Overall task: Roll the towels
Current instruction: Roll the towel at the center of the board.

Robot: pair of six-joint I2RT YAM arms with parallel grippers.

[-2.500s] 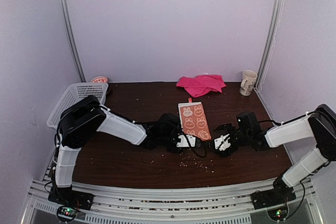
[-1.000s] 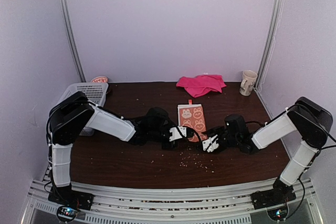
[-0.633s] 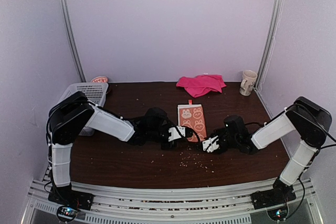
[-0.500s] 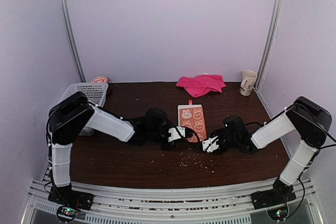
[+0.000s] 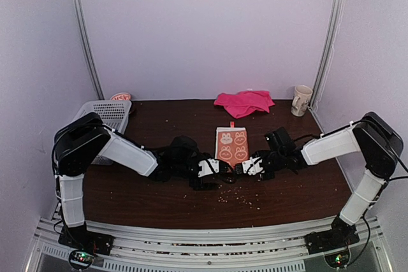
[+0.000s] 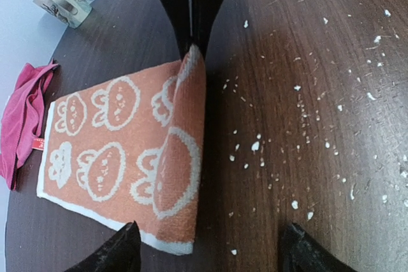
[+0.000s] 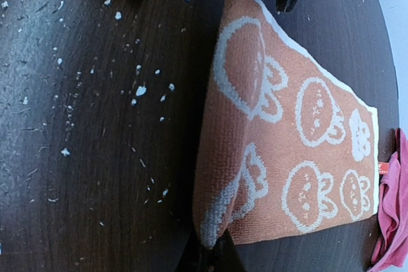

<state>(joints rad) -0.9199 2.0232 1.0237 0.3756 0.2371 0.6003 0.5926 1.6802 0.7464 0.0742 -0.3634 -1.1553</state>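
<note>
Your right gripper (image 6: pixel 191 44) is clenched on one end of the turned-over near edge of the orange towel (image 6: pixel 115 151), at the middle of the table (image 5: pixel 146 125), apparently to hold the fold up, while your left gripper (image 6: pixel 210 239) hangs released astride the other end, seemingly ready to pinch.

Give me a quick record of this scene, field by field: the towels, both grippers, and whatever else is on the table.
orange towel: flat mid-table, near edge lifted into a first fold
pink towel: crumpled at the far edge, untouched
left gripper: open, astride one end of the fold
right gripper: shut on the fold's other end
other: mug far right, basket far left, crumbs on table
</note>
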